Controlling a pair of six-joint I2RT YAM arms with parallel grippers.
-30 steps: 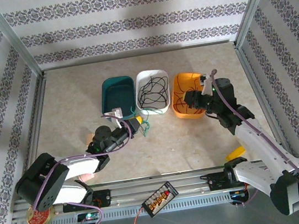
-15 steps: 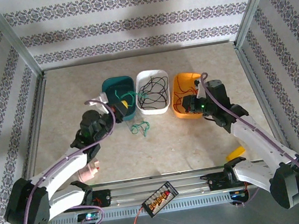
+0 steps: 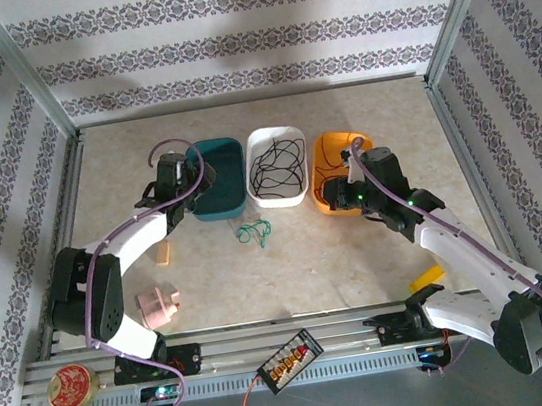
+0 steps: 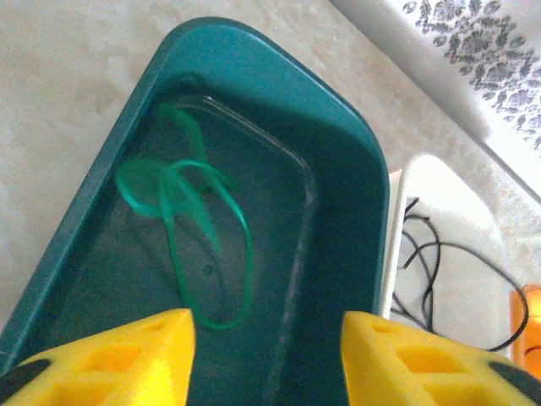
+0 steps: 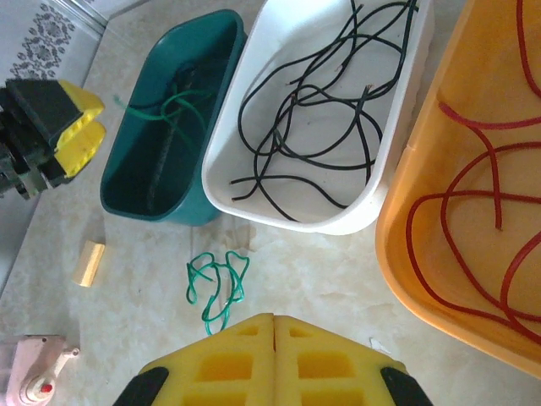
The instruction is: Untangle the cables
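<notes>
Cables are in four places. The left pincer [image 4: 266, 342] hangs over the teal bin [image 4: 342, 220] with its yellow fingers [image 4: 127, 351] wide apart, holding nothing. Just beyond and below its tips, the looped green cable [image 4: 190, 222] is dropping into this bin. The right pincer [image 5: 275, 338] has its two fingers pressed flat together and is empty. Directly ahead of its tips, the knotted green cable [image 5: 215, 288] lies in a small bundle on the tabletop [image 5: 321, 279], near the bins but not touching them. Further ahead of this pincer, the black cables [image 5: 292, 100] are spread loosely in the white bin [image 5: 385, 182]. To its right, the red cables [image 5: 473, 227] curl in the orange bin [image 5: 427, 161].
</notes>
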